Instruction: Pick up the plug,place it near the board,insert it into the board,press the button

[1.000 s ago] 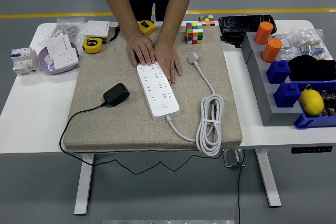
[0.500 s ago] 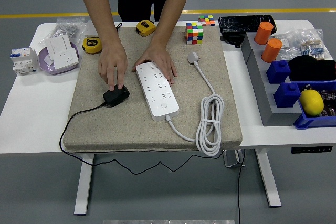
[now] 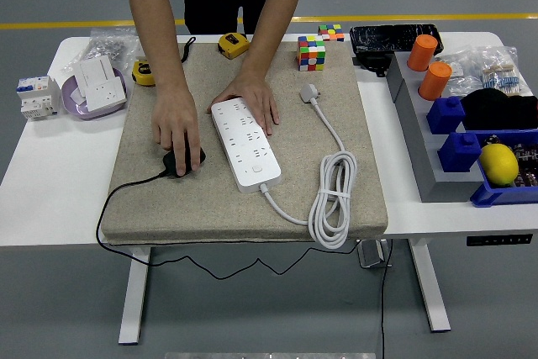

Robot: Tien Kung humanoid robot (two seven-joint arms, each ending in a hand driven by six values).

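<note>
From the head view, no robot hand is in sight, so whether either is wide, narrow or holding something cannot be told. A white bench carries a beige felt mat, and on the mat lies a long white power strip board, set at a slant with its round button end toward the near edge of the bench. A person stands at the far side. One of the person's hands lies just left of the board, pressing down on a black adapter plug, most of which is hidden under the fingers; the plug's thin black cable runs left from it and hangs over the mat's near edge. The person's other hand rests flat on the board's far end. The board's own white cord lies in a coil to the right of the board, ending in a white plug head beyond it. Farther beyond the board, near the mat's far edge, stands a multicoloured puzzle cube.
</note>
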